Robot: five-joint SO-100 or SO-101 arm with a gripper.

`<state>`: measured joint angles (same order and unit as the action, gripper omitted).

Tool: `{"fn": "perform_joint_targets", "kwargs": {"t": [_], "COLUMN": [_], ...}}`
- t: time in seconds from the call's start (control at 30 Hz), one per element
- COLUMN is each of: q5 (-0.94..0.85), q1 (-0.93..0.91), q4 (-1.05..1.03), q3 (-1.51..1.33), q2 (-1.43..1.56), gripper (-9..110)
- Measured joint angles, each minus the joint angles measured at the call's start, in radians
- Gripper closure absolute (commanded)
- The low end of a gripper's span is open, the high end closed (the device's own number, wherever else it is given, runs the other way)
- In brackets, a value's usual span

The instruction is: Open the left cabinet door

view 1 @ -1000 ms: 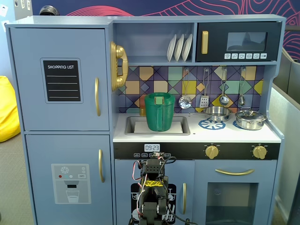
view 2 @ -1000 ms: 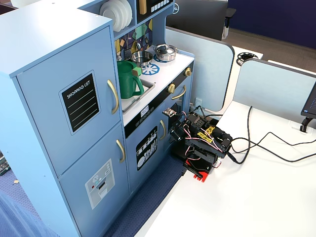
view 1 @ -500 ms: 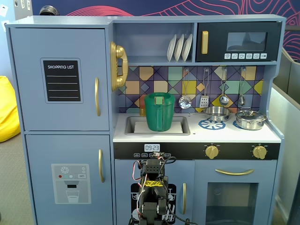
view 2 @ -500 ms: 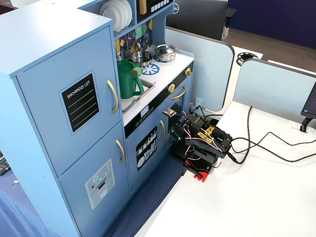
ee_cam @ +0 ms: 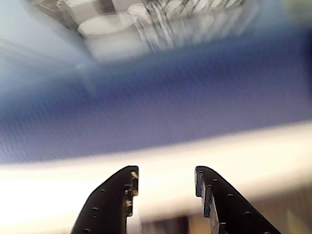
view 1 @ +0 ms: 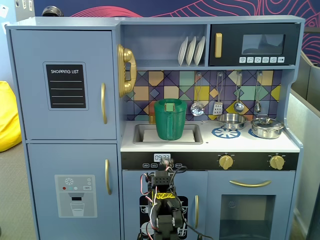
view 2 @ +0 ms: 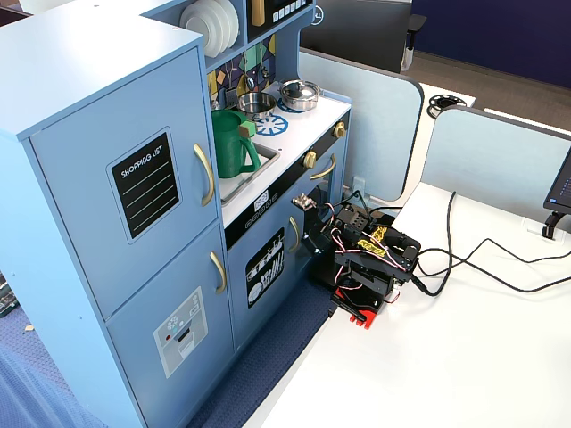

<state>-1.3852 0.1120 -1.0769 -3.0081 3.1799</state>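
Left cabinet door (view 1: 65, 82) shut; gripper (ee_cam: 165, 181) jaws apart, empty.

Jug (view 1: 170, 120) in sink (view 1: 195, 136) — pots (view 1: 267, 127) right.

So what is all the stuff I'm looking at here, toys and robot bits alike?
Blue-grey door with black SHOPPING LIST chalkboard panel: 1, upper left, shut, gold bar handle.
Blue-grey door with ice and water dispenser graphic: 1, below it, shut.
Small door with black dish graphic: 1, under the sink.
Green plastic pitcher: 1, in the sink.
White plates: 3, upright on the upper shelf.
Gold toy telephone: 1, on the fridge side wall.
Black microwave: 1, top right.
Silver pots: 2, on the stove.
Hanging silver utensils: 4, on the tiled backsplash.
Gold knobs: 2, on the black panel.
Robot arm: 1, black, folded low before the kitchen.
Gripper: 1, black, open, empty.
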Motion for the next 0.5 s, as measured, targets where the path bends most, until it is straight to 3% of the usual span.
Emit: {"fn": "perform_joint_targets", "kwargs": {"t": [0.17, 0.5], "q5": [-0.028, -0.195], "q1": [0.149, 0.4], "q4": [0.291, 0.503], "q3": [0.069, 0.494], "q2": [-0.051, -0.285], "gripper": [93, 92]}}
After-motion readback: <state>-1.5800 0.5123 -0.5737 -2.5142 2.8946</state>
